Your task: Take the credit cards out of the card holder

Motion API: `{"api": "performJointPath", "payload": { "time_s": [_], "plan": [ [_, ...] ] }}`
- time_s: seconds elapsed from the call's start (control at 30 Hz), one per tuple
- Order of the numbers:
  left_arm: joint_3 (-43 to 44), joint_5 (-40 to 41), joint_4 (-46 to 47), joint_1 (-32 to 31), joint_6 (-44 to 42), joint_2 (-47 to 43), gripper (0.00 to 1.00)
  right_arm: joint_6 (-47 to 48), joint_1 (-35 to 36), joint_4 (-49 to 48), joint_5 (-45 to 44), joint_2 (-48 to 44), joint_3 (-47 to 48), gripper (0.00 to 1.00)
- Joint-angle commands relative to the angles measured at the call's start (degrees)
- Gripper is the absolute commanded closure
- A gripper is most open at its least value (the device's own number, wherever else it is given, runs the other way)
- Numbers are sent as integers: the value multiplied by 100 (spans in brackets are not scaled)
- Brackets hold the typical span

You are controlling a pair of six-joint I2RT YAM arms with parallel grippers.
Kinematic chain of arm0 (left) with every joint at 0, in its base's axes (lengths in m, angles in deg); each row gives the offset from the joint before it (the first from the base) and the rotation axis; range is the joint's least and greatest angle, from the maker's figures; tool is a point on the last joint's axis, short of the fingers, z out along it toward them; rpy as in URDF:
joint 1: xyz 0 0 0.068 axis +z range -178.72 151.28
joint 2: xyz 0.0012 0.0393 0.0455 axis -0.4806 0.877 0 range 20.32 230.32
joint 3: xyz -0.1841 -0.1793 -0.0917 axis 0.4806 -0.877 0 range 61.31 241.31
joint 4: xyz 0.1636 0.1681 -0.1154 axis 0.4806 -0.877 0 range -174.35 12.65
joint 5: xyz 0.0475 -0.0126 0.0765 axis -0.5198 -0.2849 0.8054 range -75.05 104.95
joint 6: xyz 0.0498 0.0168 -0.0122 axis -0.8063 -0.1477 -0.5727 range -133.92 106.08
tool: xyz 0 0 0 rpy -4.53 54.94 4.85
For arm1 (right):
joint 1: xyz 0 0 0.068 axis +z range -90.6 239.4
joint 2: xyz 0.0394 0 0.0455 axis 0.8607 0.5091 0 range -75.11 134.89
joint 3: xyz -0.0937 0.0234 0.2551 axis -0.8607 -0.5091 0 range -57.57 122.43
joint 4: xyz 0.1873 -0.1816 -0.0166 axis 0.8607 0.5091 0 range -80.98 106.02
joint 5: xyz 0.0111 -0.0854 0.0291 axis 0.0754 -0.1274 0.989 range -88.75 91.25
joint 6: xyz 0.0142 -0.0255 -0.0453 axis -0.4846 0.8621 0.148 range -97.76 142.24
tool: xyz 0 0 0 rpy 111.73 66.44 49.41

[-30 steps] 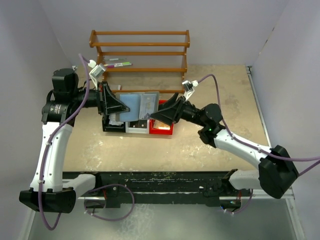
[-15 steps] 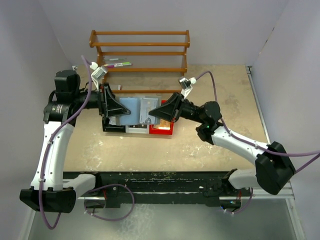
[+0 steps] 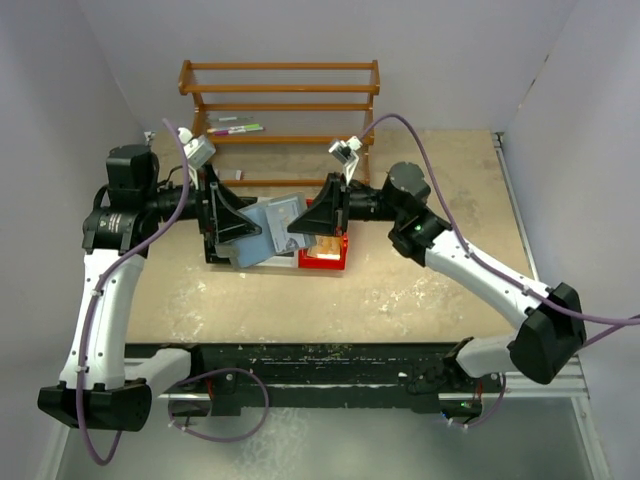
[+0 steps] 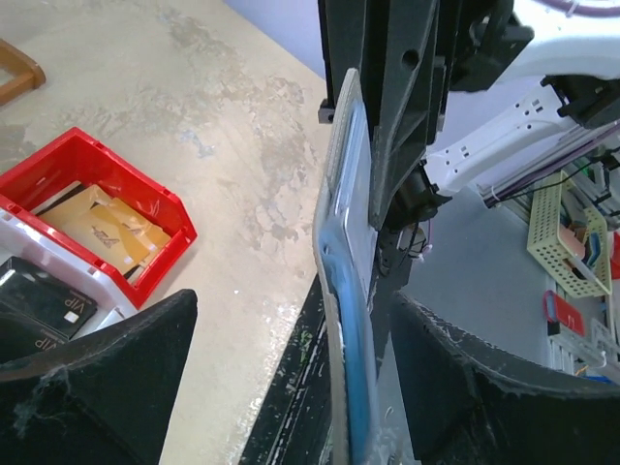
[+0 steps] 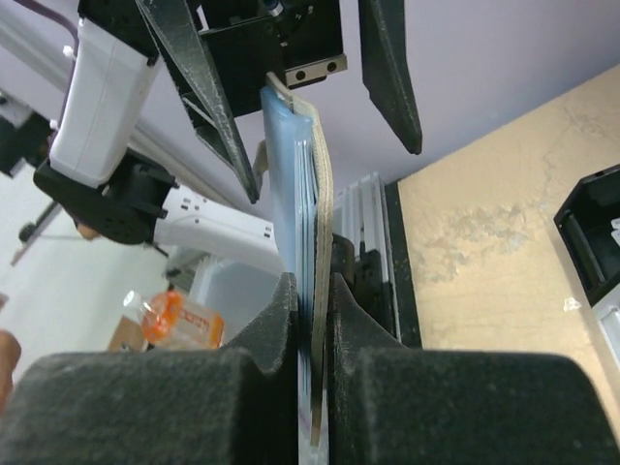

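Two pincers are seen tip to tip above a row of bins at the middle of the worktop (image 3: 420, 290). The right pincer (image 5: 312, 291) is clamped tight on one edge of the card holder (image 5: 295, 194), with the grey-blue case pinched between its two padded fingers (image 5: 145, 407). The left pincer (image 4: 291, 387) is spread wide, one finger (image 4: 97, 387) on each side of the case and neither touching it. The card holder (image 3: 272, 222) is held off the worktop by the right pincer (image 3: 297, 222) alone, tilted, above the white bin (image 3: 272, 258); from the left wrist it is seen edge-on and upright. Below, a black bin (image 3: 222, 250) stands to the left of the white one and a red bin (image 3: 325, 252) to its right. Tan cards (image 4: 102, 228) lie in the red bin, dark cards (image 4: 58, 310) in the white one. A wooden rack (image 3: 280, 90) stands at the far side, with pens (image 3: 238, 127) lying on one shelf.
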Motion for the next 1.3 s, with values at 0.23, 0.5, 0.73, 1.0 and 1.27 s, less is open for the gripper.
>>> {"api": "performJointPath", "payload": {
  "time_s": [0.23, 0.5, 0.73, 1.0, 1.27],
  "plan": [
    [-177, -502, -214, 2, -755, 28, 20, 2455, 314, 3702, 987, 873, 2283, 100],
    [-365, -531, -573, -15, -1248, 178, 26, 3161, 557, 5176, 847, 1585, 3427, 100],
    [-314, -636, -1087, -12, -1899, 568, 72, 3318, 648, 5435, 967, 1818, 3707, 100],
    [-225, -800, -747, -7, -1358, 545, 97, 2494, 402, 3663, 1040, 1305, 2614, 54],
    [-884, -659, 2237, -7, 1932, -6, 99, -787, 443, -3430, -1235, 146, -1159, 35]
  ]
}}
